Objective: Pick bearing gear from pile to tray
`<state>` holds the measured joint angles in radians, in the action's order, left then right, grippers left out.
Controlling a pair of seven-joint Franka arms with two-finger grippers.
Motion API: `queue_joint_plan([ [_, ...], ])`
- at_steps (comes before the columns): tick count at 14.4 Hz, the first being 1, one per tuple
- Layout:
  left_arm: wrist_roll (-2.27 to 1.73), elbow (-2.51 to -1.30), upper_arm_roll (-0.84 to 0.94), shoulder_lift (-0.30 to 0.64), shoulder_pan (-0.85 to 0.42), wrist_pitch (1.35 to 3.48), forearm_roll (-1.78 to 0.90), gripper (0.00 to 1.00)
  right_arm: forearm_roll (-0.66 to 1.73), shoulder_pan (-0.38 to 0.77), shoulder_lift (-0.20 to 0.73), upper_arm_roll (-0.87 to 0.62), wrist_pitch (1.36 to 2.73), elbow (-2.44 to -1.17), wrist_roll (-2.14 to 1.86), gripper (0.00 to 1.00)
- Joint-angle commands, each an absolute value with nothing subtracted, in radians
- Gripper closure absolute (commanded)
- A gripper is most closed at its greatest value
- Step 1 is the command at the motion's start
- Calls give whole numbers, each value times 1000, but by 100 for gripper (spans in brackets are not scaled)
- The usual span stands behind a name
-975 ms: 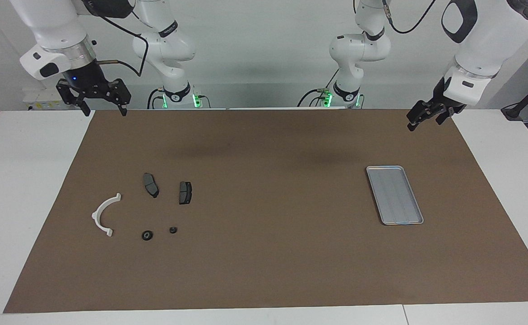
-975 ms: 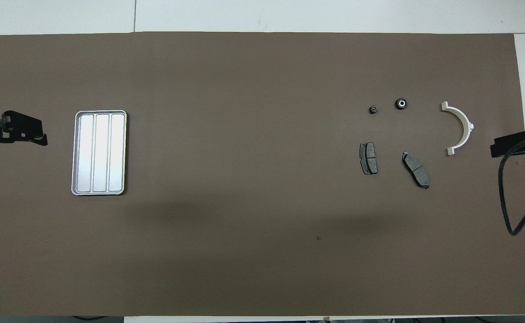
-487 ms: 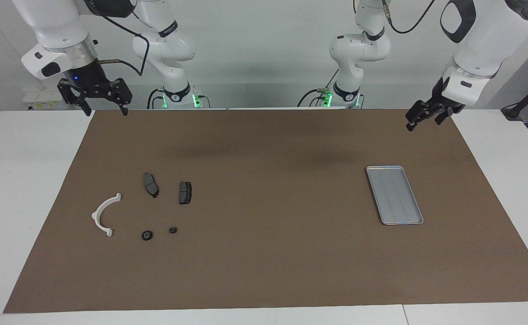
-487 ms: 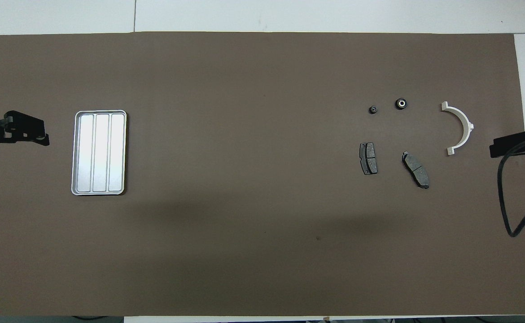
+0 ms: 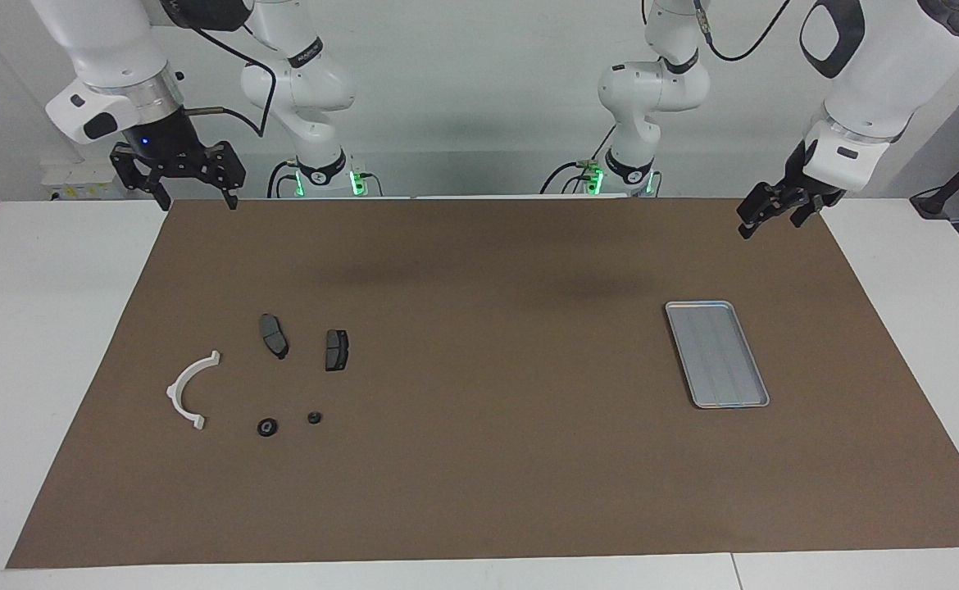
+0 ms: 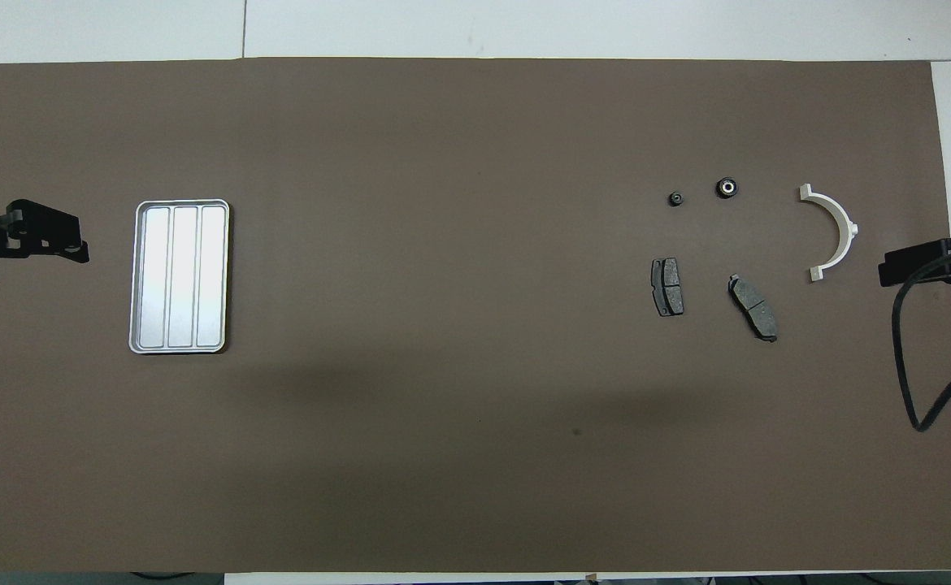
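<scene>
Nothing has been picked up yet. The tray [image 5: 716, 353] lies bare on the brown mat [image 5: 496, 459] toward the left arm's end of the table. The pile [image 5: 262, 373] is scattered well apart from the tray, toward the right arm's end.

Pile contents, placed from the white half-ring bracket [image 5: 189, 389]:
- Two grey brake pads [image 5: 274, 335] lie beside the bracket on the tray's side, slightly nearer the robots than it.
- Two small black round pieces lie farther from the robots than the pads. The larger one [image 5: 267, 427], with a pale centre in the overhead view, sits just beside the bracket's farther end. The smaller one [image 5: 314, 417] sits a little further toward the tray.
- Which of the two is the bearing gear cannot be told with certainty. The larger ring-shaped piece is the likelier candidate.

The right gripper [image 5: 193, 193] hangs high over the mat's short edge, at its own end of the table, fingers spread and holding nothing. The left gripper [image 5: 766, 215] hangs over the mat's short edge near the tray, also holding nothing, jaws apart; this arm waits.

Recommendation: the right arm should take this pick. Centre the gripper over the round piece and descend straight down. Turn the fingers so that neither strikes the bracket end beside it. Close only once the fingertips straddle the piece at mat level, as so low a piece could slip or skid aside.
</scene>
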<state>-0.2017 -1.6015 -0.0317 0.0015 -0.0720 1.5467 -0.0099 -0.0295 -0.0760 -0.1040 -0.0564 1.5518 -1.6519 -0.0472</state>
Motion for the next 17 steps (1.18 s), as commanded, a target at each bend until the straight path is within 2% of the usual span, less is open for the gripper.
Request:
queue_joint_plan([
  [1,-204,-1658,-37,-37,-81,1575,-5,0,-23,-84,-117,-112,1583,-1675,33,0],
  [5,-209,-1683,-34,-46,-87,1585,-5,0,-23,12,-59,-130,1725,-1749,190,0],
  [13,-284,-1755,-26,-77,-110,1655,-6,0,-41,0,225,-127,2009,-1747,247,0],
  [17,-322,-1808,-26,-101,-141,1671,-6,0,-89,-6,325,-126,2103,-1735,331,6],
])
